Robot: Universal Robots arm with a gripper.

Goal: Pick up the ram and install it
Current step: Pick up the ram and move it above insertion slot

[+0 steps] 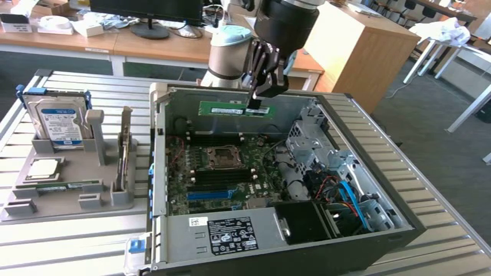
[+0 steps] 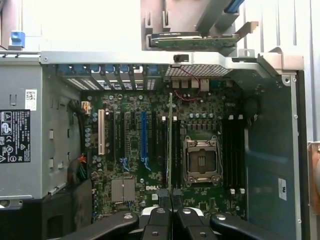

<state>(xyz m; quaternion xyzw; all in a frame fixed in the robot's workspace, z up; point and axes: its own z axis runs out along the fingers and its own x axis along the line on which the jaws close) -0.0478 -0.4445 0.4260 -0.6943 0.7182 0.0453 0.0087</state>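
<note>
Jaws: clenched on the ram [image 1: 230, 108], pinching its upper edge near the end toward the exterior view's right. Ram: standing on its long edge, long axis lying level and running across the exterior view from left to right, labelled face turning toward that camera; most of its length is projecting from the jaws toward the exterior view's left. In the wrist view it is showing edge-on as a thin line reaching out from between the jaws. It is hanging in the air over the open computer case [image 1: 399, 195], above the motherboard [image 1: 201, 185] and apart from it, near the processor socket [image 1: 222, 154]. Arm [image 1: 288, 23]: reaching down from above. Grey holder [image 1: 115, 198]: sitting on the desk [image 1: 77, 241] at the exterior view's left, carrying a hard drive [image 1: 60, 123] and a processor chip [image 1: 43, 168].
</note>
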